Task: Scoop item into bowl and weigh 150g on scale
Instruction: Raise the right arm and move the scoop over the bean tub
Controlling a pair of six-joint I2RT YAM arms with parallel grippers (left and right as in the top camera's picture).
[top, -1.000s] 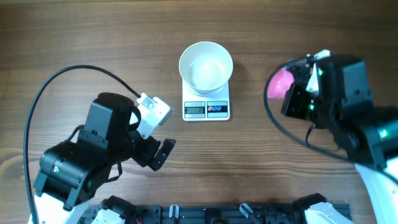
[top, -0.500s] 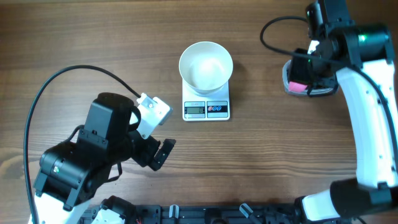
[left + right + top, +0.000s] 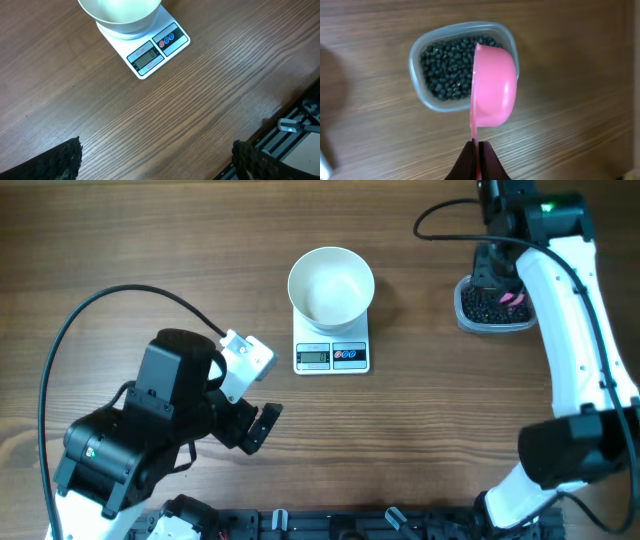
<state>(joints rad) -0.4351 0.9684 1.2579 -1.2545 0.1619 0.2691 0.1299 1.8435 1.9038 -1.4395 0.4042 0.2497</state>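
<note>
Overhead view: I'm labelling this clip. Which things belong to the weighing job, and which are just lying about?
Job: beads, clear tub, pink scoop in the shut right tool, white bowl, scale.
Lying about: black cable, black rail at the view's bottom; left tool open, idle.

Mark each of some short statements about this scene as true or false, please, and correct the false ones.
1. The white bowl stands on the scale. True.
2. The bowl has black beads in it. False: the bowl is empty; the black beads lie in the clear tub.
3. The right pincer is shut on the handle of the pink scoop. True.
4. The left pincer grips the scale. False: the left pincer is open and holds nothing, away from the scale.
5. The scoop hangs over the white bowl. False: it is above the tub, off to the side of the scale.
</note>
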